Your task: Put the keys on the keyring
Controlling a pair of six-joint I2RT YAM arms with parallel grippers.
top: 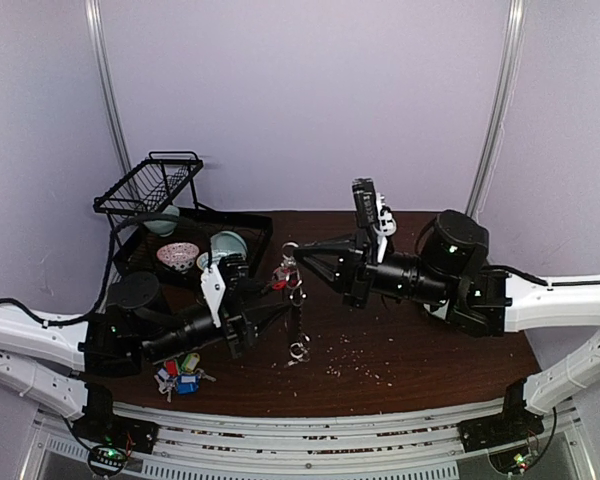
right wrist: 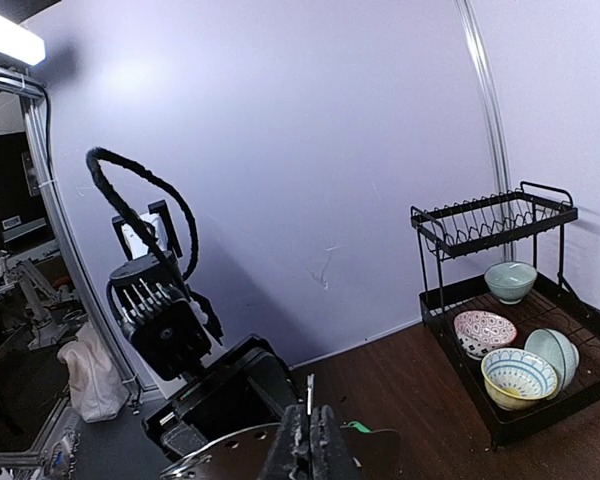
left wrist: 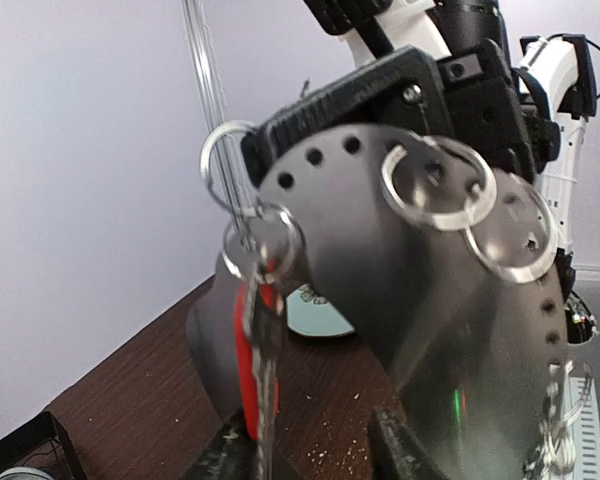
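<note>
The keyring (top: 296, 300) is a flat silver-grey loop with holes and small wire rings (left wrist: 438, 183). It hangs upright from my right gripper (top: 291, 250), which is shut on its top edge (right wrist: 308, 392). A key with a red tag (left wrist: 246, 350) dangles from one small ring (left wrist: 262, 240) at the keyring's left rim. My left gripper (left wrist: 315, 452) is just under it, open, and the red-tagged key hangs in the gap close to the left finger (left wrist: 228, 455). Several other keys with blue, green and red tags (top: 180, 376) lie on the table by the left arm.
A black dish rack (top: 165, 215) with several bowls (right wrist: 520, 375) stands at the back left. A pale green round dish (left wrist: 320, 314) shows behind the keyring. Pale crumbs (top: 355, 360) are scattered on the dark wooden table (top: 430, 360).
</note>
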